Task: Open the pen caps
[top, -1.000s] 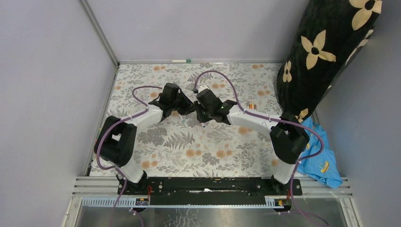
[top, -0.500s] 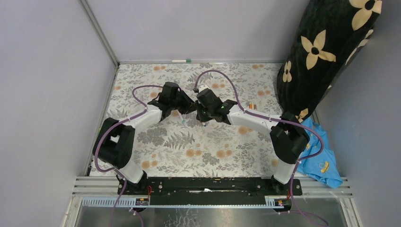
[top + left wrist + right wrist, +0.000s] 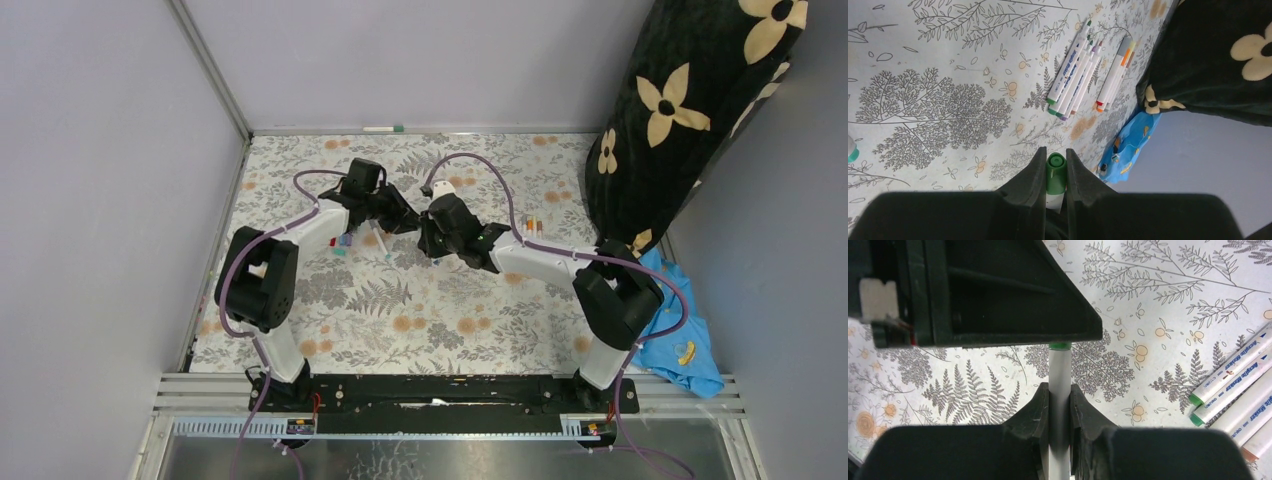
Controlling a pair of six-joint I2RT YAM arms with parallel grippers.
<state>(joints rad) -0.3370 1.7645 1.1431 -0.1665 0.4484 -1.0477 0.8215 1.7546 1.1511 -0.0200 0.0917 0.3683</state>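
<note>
L gripper (image 3: 1054, 159) pinching green cap (image 3: 1056, 175); R gripper (image 3: 1058, 390) pinching white barrel (image 3: 1058, 365). Barrel's long axis runs straight from R fingers toward L. We can't tell if the cap's seated. Next we'd pull apart along that axis.

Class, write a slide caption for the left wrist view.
Left gripper shut on a green pen cap; more markers lie beyond on floral cloth.
</note>
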